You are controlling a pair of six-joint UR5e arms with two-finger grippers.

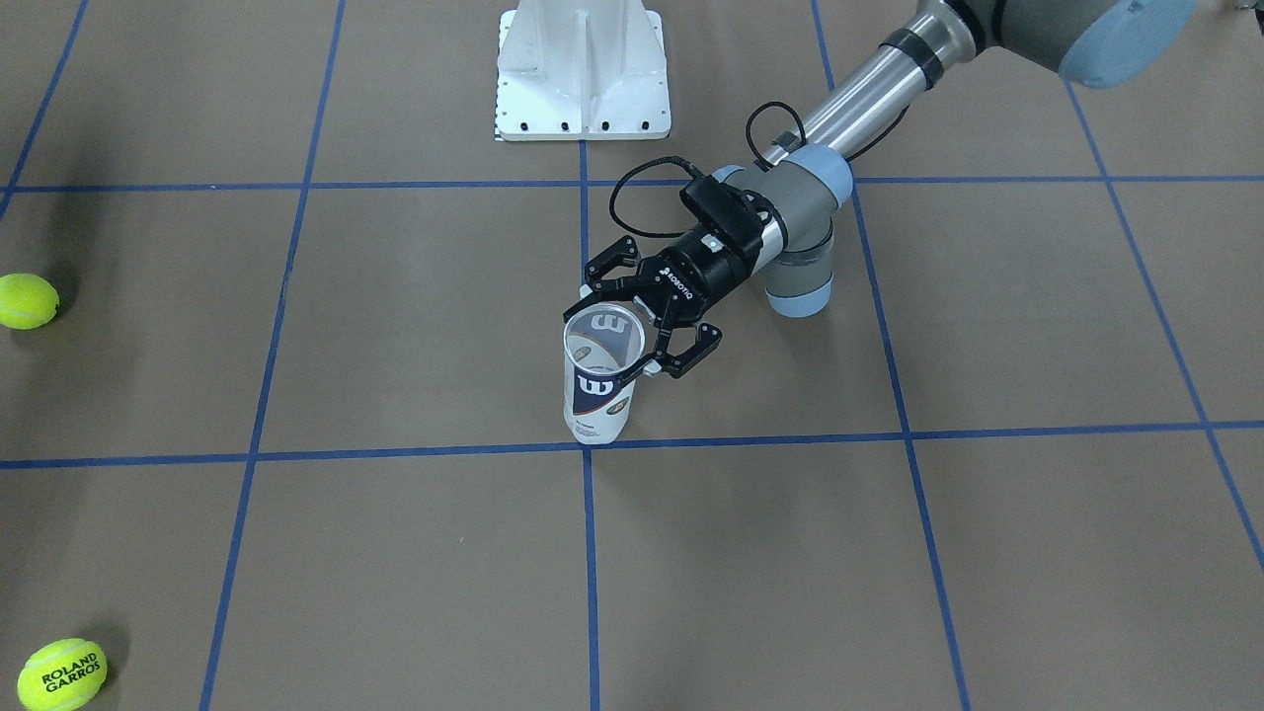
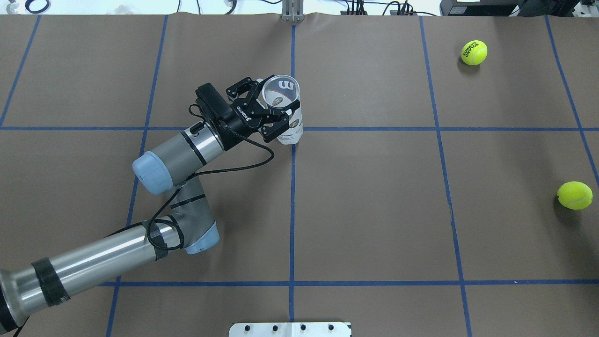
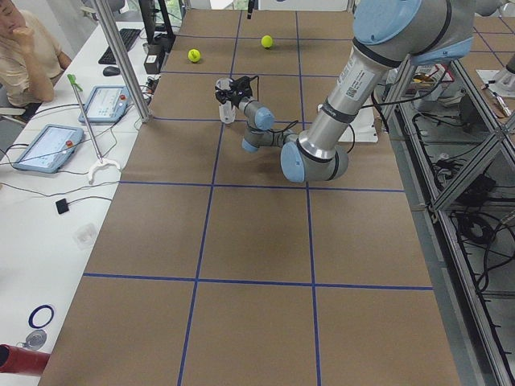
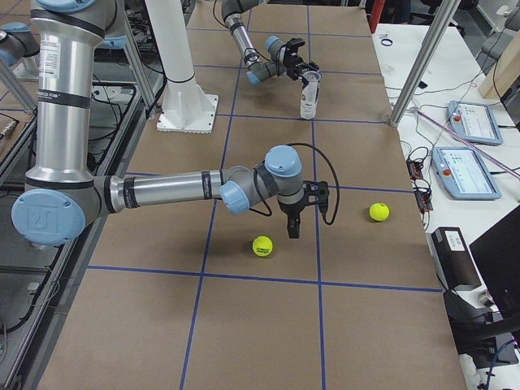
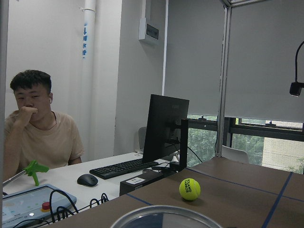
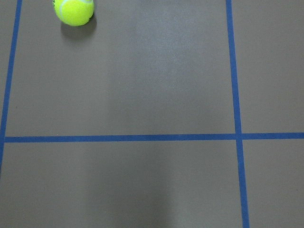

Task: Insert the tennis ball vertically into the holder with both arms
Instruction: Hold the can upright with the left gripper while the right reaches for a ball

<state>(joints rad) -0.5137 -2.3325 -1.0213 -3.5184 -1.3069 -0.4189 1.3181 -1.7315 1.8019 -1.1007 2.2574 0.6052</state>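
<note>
Holder stands upright, open end up, on the counter at a blue tape crossing. The left pincer clasps its upper rim. Well apart, the right pincer hangs near a tennis ball; it is open.

Bench, one. Holder, one. Plain tennis ball and lettered tennis ball, two in all. Left arm and right arm, two in all. White pedestal base, one. Seated operator, one.
</note>
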